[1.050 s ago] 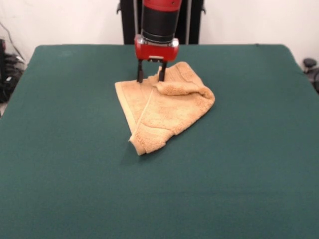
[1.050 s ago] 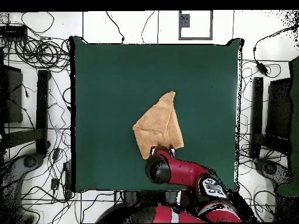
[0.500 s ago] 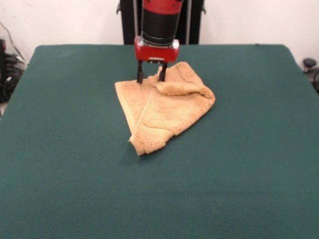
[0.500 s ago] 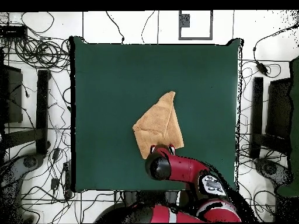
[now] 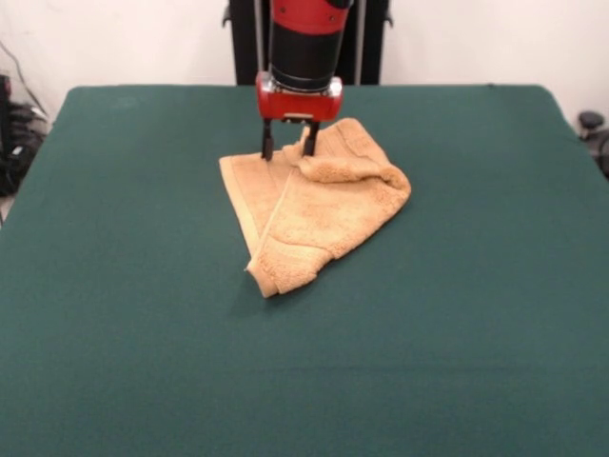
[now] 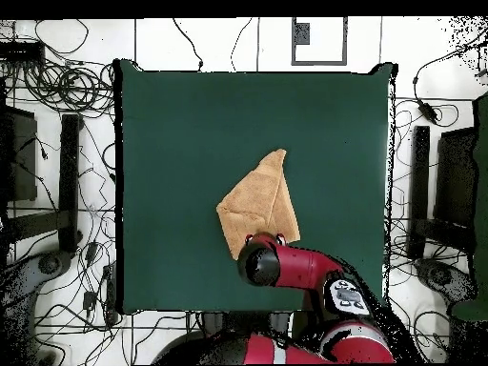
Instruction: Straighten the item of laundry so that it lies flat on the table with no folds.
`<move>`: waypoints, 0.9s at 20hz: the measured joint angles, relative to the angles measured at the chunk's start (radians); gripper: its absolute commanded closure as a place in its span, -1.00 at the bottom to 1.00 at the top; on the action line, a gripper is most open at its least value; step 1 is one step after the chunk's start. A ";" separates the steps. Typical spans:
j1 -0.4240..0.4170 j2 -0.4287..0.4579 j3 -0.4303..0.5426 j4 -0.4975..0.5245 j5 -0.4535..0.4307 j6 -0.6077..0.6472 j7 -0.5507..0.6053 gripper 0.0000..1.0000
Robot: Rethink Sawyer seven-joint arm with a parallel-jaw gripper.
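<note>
Front view, folded towel (image 5: 319, 205) under spread claw (image 5: 288, 150), on table (image 5: 143, 314)

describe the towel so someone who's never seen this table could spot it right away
Start at the dark green table; under the red and black arm's tool lies a tan-orange terry hand towel. It is the only thing lying on the cloth, folded over itself into a rough triangle.

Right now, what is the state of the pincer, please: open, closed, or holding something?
Pincer: open, holding nothing; its tips stand at the far edge of the folded hand towel.
</note>
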 measured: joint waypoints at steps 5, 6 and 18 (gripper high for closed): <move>0.002 0.000 0.001 -0.008 0.000 0.018 0.000 -1.00; 0.003 0.000 0.001 -0.010 0.000 0.022 0.000 -1.00; 0.038 0.006 -0.016 -0.037 0.000 0.058 0.000 -1.00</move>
